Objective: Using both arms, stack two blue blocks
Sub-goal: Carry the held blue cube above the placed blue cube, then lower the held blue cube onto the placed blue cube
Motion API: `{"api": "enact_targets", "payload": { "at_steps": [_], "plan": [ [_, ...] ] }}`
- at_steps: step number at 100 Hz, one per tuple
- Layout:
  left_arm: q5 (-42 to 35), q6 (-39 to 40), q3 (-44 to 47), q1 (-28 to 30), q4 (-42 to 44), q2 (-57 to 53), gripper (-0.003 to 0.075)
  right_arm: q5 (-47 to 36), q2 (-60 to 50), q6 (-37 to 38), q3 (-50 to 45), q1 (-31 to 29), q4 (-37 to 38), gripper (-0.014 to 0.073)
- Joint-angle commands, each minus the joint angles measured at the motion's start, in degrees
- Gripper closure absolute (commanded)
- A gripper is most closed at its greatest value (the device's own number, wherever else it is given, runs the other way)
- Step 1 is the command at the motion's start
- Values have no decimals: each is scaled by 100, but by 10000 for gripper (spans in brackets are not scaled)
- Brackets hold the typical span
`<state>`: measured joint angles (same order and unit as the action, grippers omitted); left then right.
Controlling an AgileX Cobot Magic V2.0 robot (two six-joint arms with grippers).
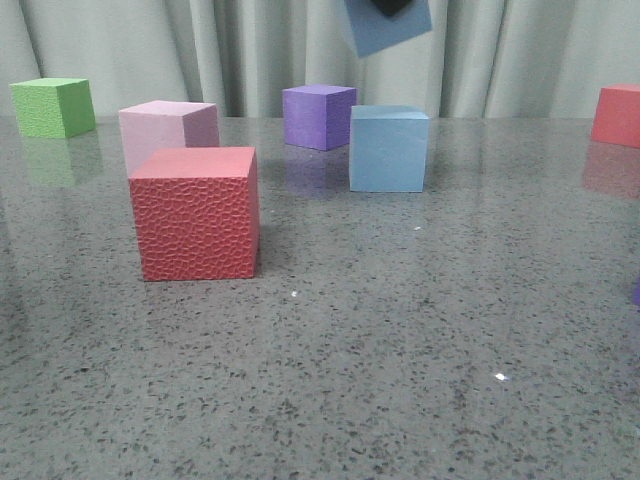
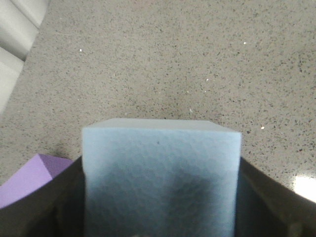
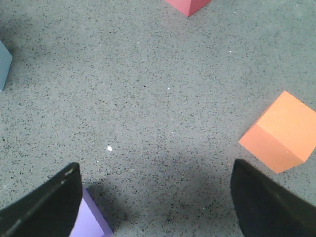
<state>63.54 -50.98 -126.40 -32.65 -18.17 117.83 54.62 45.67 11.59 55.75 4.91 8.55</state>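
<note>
Blocks and grippers, one view after another.
Front view: one blue block (image 1: 388,26) is hanging tilted in the air, gripped from above, over the second blue block (image 1: 389,148) on the table (image 1: 400,350). Left wrist view: the left gripper (image 2: 160,197) is clamping that block between its fingers (image 2: 49,207). Right wrist view: the right gripper (image 3: 158,202) is standing wide apart, holding nothing; an orange cube (image 3: 280,133) is lying beside one finger.

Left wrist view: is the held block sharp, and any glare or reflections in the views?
Left wrist view: the held blue block is soft-focused and shadowed low down; a bright glare patch sits on the table. Front view: cubes mirror faintly in the glossy top. Right wrist view: no glare patch.
</note>
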Motion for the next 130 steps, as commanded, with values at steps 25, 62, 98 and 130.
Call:
{"api": "enact_targets", "payload": {
  "at_steps": [25,62,98,130],
  "plan": [
    [-252,-172,-172,-38,-197,-135,447,-399,-6,-39,131,-39,67,-15],
    [-252,-328,-172,-38,-207,-59,447,-423,-6,-39,131,-39,67,-15],
    [-243,-353,-172,-38,-218,-54,447,-468,-6,-39,131,-39,67,-15],
    [-211,-422,-172,-38,-286,-16,447,-468,-6,-39,131,-39,67,-15]
  ]
}}
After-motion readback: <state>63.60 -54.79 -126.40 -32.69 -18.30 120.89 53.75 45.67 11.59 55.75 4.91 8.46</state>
